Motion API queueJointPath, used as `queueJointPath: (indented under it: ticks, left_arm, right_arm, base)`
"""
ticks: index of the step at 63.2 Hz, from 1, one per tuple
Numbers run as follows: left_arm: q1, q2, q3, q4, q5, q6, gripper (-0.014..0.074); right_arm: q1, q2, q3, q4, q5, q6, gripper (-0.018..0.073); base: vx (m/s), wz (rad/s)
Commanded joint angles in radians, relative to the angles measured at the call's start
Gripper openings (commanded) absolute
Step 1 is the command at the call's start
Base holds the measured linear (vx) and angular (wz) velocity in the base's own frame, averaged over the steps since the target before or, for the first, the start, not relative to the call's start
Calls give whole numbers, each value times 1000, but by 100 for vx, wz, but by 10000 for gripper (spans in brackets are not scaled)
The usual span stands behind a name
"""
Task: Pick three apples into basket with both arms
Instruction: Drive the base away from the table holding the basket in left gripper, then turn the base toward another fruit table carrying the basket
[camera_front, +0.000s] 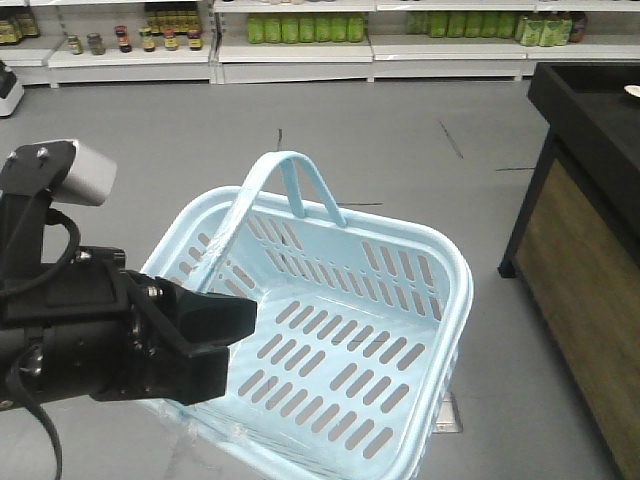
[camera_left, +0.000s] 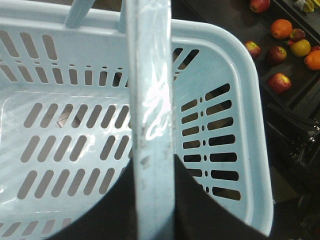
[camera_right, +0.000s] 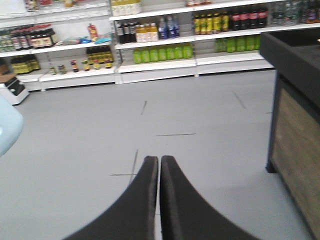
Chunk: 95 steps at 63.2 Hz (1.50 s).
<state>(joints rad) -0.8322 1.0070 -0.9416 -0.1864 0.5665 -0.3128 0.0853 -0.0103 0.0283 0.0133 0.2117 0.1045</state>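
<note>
The pale blue basket (camera_front: 400, 290) hangs tilted above the grey floor, and nothing lies in it. My left gripper (camera_front: 228, 335) is shut on its hoop handle (camera_front: 262, 180). In the left wrist view the handle (camera_left: 152, 125) runs straight between the black jaws of the left gripper (camera_left: 154, 200), over the slotted basket base (camera_left: 60, 145). Several red apples (camera_left: 279, 82) lie on a dark stand at that view's upper right, apart from both grippers. My right gripper (camera_right: 159, 162) is shut and empty, pointing out over bare floor. A corner of the basket (camera_right: 7, 127) shows at its left.
A black display stand with a wooden side (camera_front: 590, 250) is on the right and also shows in the right wrist view (camera_right: 295, 130). Oranges (camera_left: 281, 28) and a yellow fruit (camera_left: 300, 47) lie among the apples. Shop shelves of bottles and jars (camera_front: 300, 35) line the far wall.
</note>
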Motion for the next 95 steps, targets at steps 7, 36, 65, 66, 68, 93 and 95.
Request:
queueJointPath:
  ticks: [7,36,65,66,68,93,95]
  left_arm:
    - [-6,-20,-35,-12,-98,-6,-7]
    - [-6,-20,-35,-12,-98,-6,-7]
    - [-6,-20,-35,-12,-98,-6,-7]
    - [-6,-20,-35,-12,-98,-6,-7]
    - [-6,-20,-35,-12,-98,-6,-7]
    - [-6,-20,-35,-12,-98,-6,-7]
    - [-6,-20,-35,-12,-98,-6,-7]
  right_arm:
    - [-5,-11,15,-6,-75,-8,-4]
    - [-5,-11,15,-6,-75,-8,-4]
    - [-5,-11,15,-6,-75,-8,-4]
    - [-5,-11,15,-6,-75,-8,-4]
    - [-5,-11,15,-6,-75,-8,-4]
    - [-5,-11,15,-6,-75,-8,-4]
    - [-5,-11,15,-6,-75,-8,-4]
  base:
    - [-2,40]
    - [5,33]
    - [14,30]
    - [16,18]
    - [16,16]
    - [18,2]
    - [21,-7]
